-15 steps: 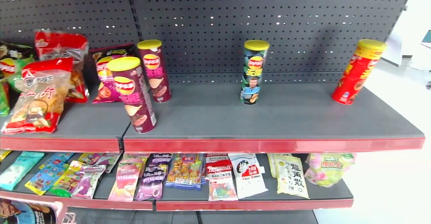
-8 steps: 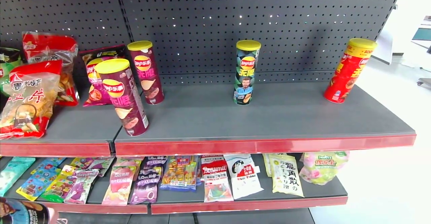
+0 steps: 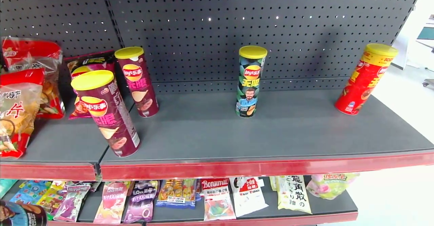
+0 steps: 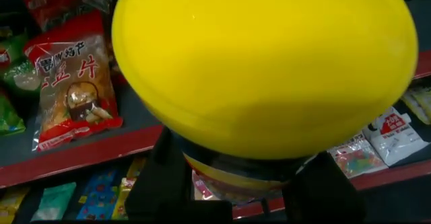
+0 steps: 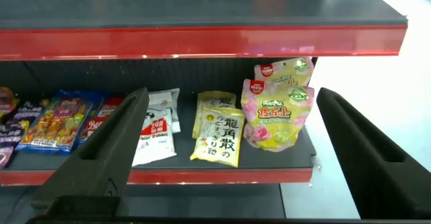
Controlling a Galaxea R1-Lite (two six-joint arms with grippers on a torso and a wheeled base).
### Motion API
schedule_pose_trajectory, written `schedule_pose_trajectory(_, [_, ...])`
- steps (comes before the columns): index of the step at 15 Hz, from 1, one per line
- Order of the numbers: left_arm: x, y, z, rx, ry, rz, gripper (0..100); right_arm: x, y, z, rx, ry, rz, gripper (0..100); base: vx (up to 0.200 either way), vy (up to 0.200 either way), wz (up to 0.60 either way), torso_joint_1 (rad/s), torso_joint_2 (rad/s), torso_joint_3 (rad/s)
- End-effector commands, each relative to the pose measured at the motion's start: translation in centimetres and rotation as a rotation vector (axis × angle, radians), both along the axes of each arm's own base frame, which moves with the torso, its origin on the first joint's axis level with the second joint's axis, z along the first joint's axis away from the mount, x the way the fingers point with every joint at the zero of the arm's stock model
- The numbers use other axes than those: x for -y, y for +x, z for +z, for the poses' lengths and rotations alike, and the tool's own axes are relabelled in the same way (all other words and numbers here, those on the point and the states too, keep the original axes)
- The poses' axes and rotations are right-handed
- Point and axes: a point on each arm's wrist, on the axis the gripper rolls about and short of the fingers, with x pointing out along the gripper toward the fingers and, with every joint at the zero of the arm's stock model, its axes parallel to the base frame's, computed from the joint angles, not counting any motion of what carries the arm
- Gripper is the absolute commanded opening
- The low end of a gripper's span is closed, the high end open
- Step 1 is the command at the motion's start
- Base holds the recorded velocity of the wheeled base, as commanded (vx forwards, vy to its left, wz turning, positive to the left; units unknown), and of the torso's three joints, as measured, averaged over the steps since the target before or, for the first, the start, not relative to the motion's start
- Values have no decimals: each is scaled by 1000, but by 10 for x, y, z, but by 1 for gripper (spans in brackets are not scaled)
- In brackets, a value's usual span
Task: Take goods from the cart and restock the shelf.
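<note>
A chips can with a yellow lid (image 4: 262, 62) stands in my left gripper (image 4: 246, 183), whose black fingers (image 4: 168, 190) are shut on its body below the lid. The same can, dark with a printed face, peeks in at the head view's lower left corner (image 3: 20, 215), below and in front of the upper shelf (image 3: 271, 134). My right gripper (image 5: 232, 96) is open with nothing between its fingers, level with the lower shelf (image 5: 222, 177). On the upper shelf stand two purple cans (image 3: 106, 114) (image 3: 137, 78), a matching dark green can (image 3: 250, 81) and a red can (image 3: 364, 78).
Chip bags (image 3: 17, 114) crowd the upper shelf's left end. Bare board lies between the purple cans, the green can and the red can. Flat snack packets (image 3: 217, 199) line the lower shelf. A pegboard wall (image 3: 203, 32) backs the shelf, and open floor lies to the right.
The head camera has shifted, so the shelf now sits lower and larger in view. The goods on the shelf have not moved, and the held can stays at the lower left corner.
</note>
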Motion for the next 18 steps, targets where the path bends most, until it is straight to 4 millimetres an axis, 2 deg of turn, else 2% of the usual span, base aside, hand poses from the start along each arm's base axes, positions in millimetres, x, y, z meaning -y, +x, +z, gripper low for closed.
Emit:
schedule_pose_trajectory(1, [0, -3, 0, 16, 1, -6, 0, 0, 0, 0, 0, -1, 1, 100, 0, 0, 0, 0, 0, 0])
schedule_pose_trajectory(7, [0, -10, -2, 56, 1, -36, 0, 0, 0, 0, 0, -2, 1, 100, 0, 0, 0, 8, -25, -15])
schedule_pose_trajectory(16, [0, -14, -15, 67, 1, -36, 0, 0, 0, 1, -4, 5, 6, 100, 0, 0, 0, 143, -337, -189])
schedule_pose_trajectory(18, [0, -15, -19, 61, -10, -43, 0, 0, 6, 2, -79, 0, 38, 100, 0, 0, 0, 13, -28, -13])
